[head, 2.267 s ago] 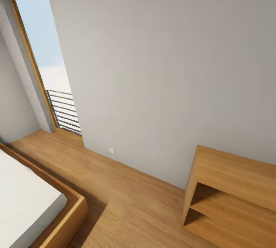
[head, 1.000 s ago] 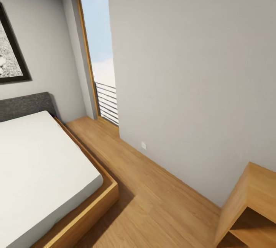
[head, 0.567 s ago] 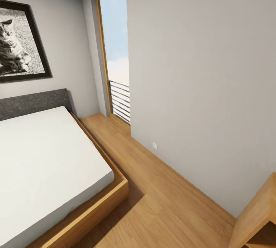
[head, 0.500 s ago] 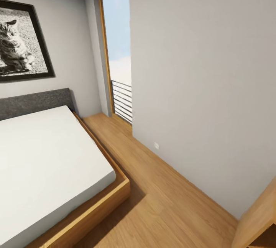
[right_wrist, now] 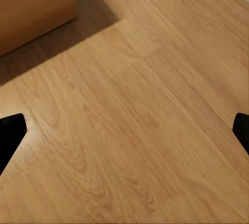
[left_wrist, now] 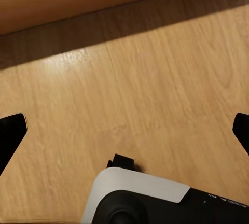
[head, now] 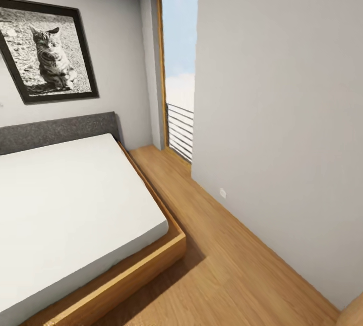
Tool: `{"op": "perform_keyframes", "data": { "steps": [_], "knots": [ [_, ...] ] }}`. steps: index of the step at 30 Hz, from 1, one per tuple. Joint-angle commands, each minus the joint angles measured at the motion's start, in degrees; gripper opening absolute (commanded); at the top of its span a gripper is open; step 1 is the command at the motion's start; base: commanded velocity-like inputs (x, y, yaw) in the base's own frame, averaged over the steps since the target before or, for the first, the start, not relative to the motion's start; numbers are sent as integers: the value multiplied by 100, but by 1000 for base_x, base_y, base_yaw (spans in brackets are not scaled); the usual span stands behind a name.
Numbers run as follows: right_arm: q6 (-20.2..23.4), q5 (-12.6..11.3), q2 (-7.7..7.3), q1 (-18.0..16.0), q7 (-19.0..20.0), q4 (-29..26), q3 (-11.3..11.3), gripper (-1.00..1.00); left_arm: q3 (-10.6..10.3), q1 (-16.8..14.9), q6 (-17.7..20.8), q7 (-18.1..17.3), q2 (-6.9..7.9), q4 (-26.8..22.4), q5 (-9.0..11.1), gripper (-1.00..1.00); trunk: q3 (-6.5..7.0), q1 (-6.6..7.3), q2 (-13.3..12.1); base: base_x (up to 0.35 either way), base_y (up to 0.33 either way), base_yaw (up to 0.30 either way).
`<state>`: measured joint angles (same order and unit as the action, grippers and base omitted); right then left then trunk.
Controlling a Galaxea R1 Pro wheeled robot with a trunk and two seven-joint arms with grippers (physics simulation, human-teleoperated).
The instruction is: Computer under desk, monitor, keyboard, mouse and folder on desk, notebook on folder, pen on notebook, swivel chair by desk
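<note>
The head view takes in a bedroom corner. The plain grey wall (head: 282, 114) is the largest surface, smooth and matte, running from the near right back toward the window. Beside it lies the bed (head: 65, 205), a wide flat white mattress in a low oak-coloured wooden frame (head: 151, 260), its long axis running away from the camera to a dark grey fabric headboard (head: 55, 129). Between bed and wall stretches the floor (head: 222, 265), warm wood planks with visible grain, their lines running along the wall. At the far end stands a tall narrow window (head: 179, 64) in a wooden surround, showing pale blue sky and a dark railing of horizontal bars (head: 180, 132). Above the headboard hangs a black-framed monochrome picture of a sitting cat (head: 48, 54). A small white socket (head: 222, 193) sits low on the wall. A sliver of oak furniture (head: 353, 316) pokes in at the bottom right corner.

None of the workspace things can be seen here, so their place cannot be told.

The left gripper (left_wrist: 124, 133) hangs over the plank floor, its black fingers (left_wrist: 10, 136) spread wide apart with nothing between them, a white and black part of the robot (left_wrist: 140, 198) below. The right gripper (right_wrist: 124, 136) likewise has its fingers (right_wrist: 10, 130) wide apart over bare planks, with an oak-coloured block (right_wrist: 31, 6) and its shadow nearby.
</note>
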<state>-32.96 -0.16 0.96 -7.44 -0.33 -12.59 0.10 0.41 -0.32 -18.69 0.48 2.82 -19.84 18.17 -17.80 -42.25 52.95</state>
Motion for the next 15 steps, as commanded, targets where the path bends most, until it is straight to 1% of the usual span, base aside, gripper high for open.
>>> {"op": "perform_keyframes", "data": {
  "steps": [1, 15],
  "knots": [
    [-17, -2, 0, -3, -3, 3, 1, 100, 3, -3, -13, 5, -1, 1, 3, 100, -10, 0, 5, 0, 0, 265],
    [-17, -2, 0, -5, -5, 3, 1, 100, 3, -3, -14, 5, 1, 4, 3, 100, -58, 0, 5, 0, 0, 265]
  ]
}}
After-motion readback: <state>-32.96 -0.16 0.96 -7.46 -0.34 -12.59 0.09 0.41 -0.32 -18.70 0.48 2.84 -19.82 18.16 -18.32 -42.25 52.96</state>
